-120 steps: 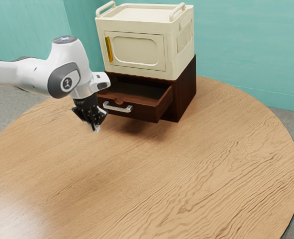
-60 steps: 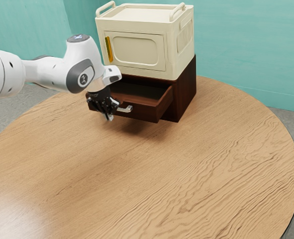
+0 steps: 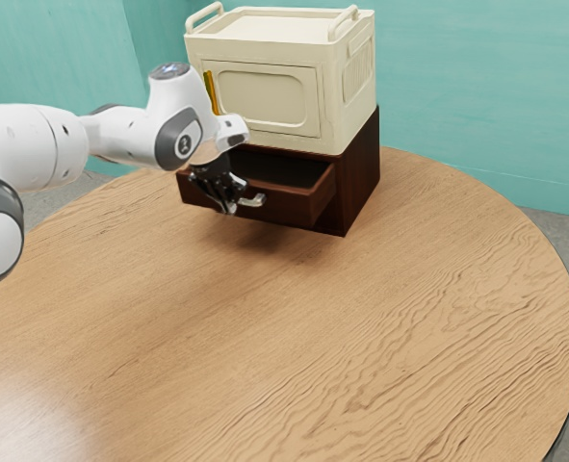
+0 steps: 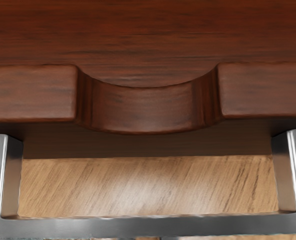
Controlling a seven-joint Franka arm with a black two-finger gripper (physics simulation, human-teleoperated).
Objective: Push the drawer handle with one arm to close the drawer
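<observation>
Dark-wood drawer (image 3: 294, 209) sits a bit farther in vs. half a sec. ago, and my black gripper (image 3: 230, 206) has moved in toward the cabinet w/ it. Drawer's still partly out, so the job isn't done.

Bright silver bar handle (image 3: 253, 201) is right at the gripper, on the drawer's outer face; in the exterior view its free end pokes out to the right of the gripper. Long axis runs across the drawer front, i.e. crosswise to the closing dir., so the push should go square to the bar, straight into the red-brown wooden cabinet (image 3: 363, 173). Contact looks likely b/c they overlap, but the exact touch pt. is hidden. Can't tell if the gripper is spread or pressed together.

Curved notch (image 4: 145, 107) in the drawer's top edge lies just behind the handle, approx. centered btwn. its two posts. Cream box w/ rails (image 3: 270, 96) stands on the cabinet, close above; wrist prob. needs to keep clear of it. Round wood-grain table (image 3: 361, 337) lies below. Off-center push could slip along the bar or make the drawer bind.
</observation>
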